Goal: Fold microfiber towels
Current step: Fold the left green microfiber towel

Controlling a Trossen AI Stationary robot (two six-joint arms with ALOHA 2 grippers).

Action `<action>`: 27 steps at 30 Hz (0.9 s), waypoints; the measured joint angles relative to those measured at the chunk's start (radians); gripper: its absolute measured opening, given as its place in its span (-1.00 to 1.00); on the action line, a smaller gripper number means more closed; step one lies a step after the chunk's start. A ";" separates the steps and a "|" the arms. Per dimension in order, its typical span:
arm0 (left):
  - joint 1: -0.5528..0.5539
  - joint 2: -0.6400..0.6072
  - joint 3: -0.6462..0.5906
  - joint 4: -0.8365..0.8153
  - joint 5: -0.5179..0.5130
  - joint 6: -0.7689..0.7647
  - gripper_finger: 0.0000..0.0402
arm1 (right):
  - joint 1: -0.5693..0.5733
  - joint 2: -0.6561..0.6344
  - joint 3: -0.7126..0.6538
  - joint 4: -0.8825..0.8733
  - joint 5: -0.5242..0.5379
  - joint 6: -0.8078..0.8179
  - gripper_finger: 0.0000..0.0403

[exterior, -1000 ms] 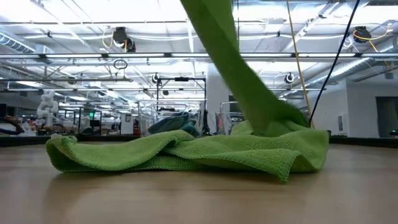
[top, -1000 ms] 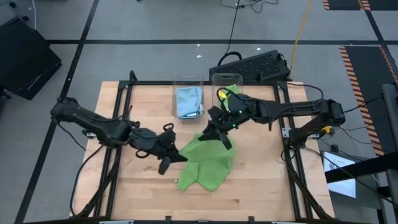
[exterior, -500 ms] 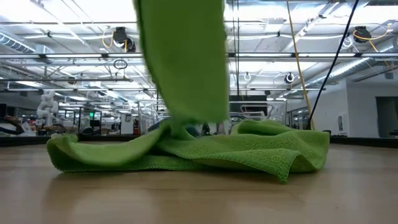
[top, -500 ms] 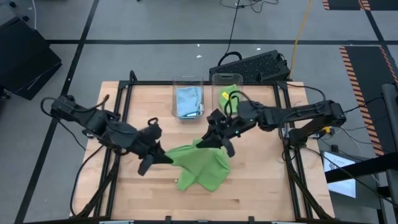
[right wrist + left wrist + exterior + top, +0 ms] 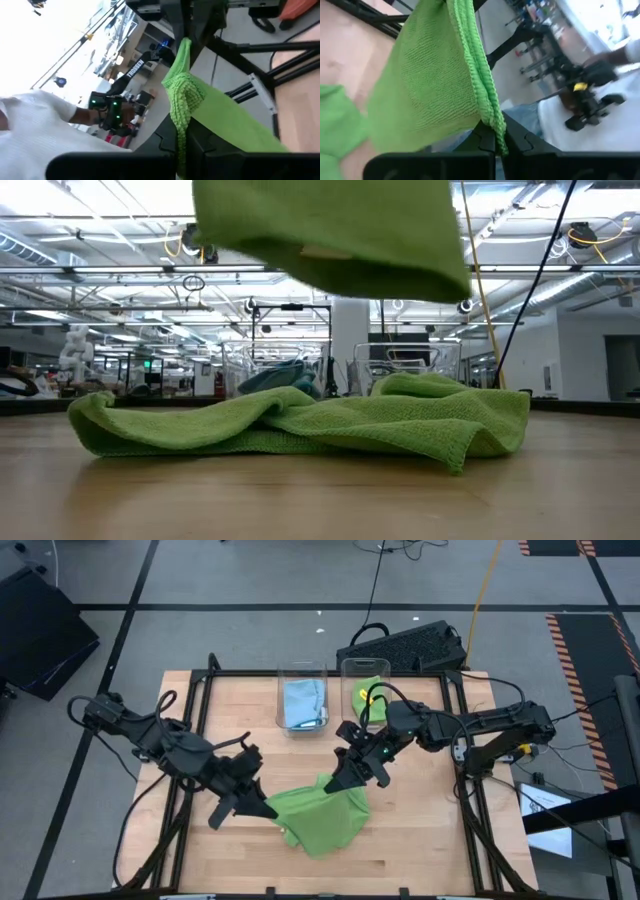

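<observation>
So both arms are out over the middle of the wooden desk point(image 5: 420, 830) with one lime green microfiber towel point(image 5: 320, 815) strung between them. The left end effector point(image 5: 262, 807) is pinching one corner of it, fingers pressed together on the hem, and the right end effector point(image 5: 335, 783) is doing the same on another corner, also clamped tight. From table level the lifted towel hangs in the air as a flat green band while another green towel point(image 5: 300, 425) lies rumpled on the wood underneath. The left wrist camera shows the stitched edge of the cloth point(image 5: 470, 65) running straight down into its closed fingers, and the right wrist camera shows a bunched corner point(image 5: 185, 95) gripped the same way.

At the far edge of the desk stand two clear plastic bins: one point(image 5: 301, 675) has a light blue towel point(image 5: 304, 702) in it, the one beside it point(image 5: 362, 668) has another green towel point(image 5: 368, 690) tucked inside.
</observation>
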 joint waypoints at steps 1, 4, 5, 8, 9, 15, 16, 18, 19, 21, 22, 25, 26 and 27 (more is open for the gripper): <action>0.005 0.000 0.000 -0.019 0.003 0.032 -0.96 | -0.009 0.000 0.000 -0.006 0.006 -0.014 -0.99; 0.027 -0.003 0.000 -0.142 -0.016 0.097 -0.98 | -0.050 0.024 0.000 -0.051 0.025 -0.058 -0.99; 0.036 -0.004 0.000 -0.201 -0.042 0.105 -0.98 | -0.063 0.037 0.000 -0.073 0.033 -0.079 -0.99; 0.053 -0.005 0.000 -0.395 -0.140 0.105 -0.95 | -0.099 0.067 0.000 -0.141 0.086 -0.164 -0.99; 0.059 -0.001 0.000 -0.448 -0.173 0.107 -0.95 | -0.109 0.076 0.000 -0.165 0.110 -0.202 -0.99; 0.110 0.043 0.000 -0.691 -0.332 0.194 -0.97 | -0.181 0.150 0.000 -0.226 0.196 -0.438 -0.99; 0.124 0.050 0.000 -0.719 -0.350 0.207 -0.96 | -0.196 0.166 0.000 -0.225 0.197 -0.460 -0.99; 0.157 0.064 -0.001 -0.783 -0.387 0.233 -0.95 | -0.229 0.197 0.000 -0.222 0.197 -0.487 -0.99; 0.173 0.069 -0.008 -0.807 -0.400 0.240 -0.95 | -0.248 0.212 0.000 -0.224 0.193 -0.495 -0.99; 0.218 0.072 -0.027 -0.827 -0.413 0.257 -0.97 | -0.288 0.237 0.000 -0.222 0.166 -0.500 -0.99; 0.241 0.072 -0.039 -0.826 -0.415 0.263 -0.98 | -0.308 0.246 0.000 -0.223 0.147 -0.502 -0.99; 0.297 0.072 -0.075 -0.782 -0.398 0.272 -0.96 | -0.368 0.258 0.000 -0.237 0.069 -0.511 -0.99; 0.308 0.072 -0.085 -0.749 -0.378 0.281 -0.96 | -0.384 0.259 0.000 -0.251 0.039 -0.519 -0.99; 0.314 0.072 -0.094 -0.714 -0.357 0.289 -0.96 | -0.400 0.259 0.000 -0.273 0.009 -0.527 -0.99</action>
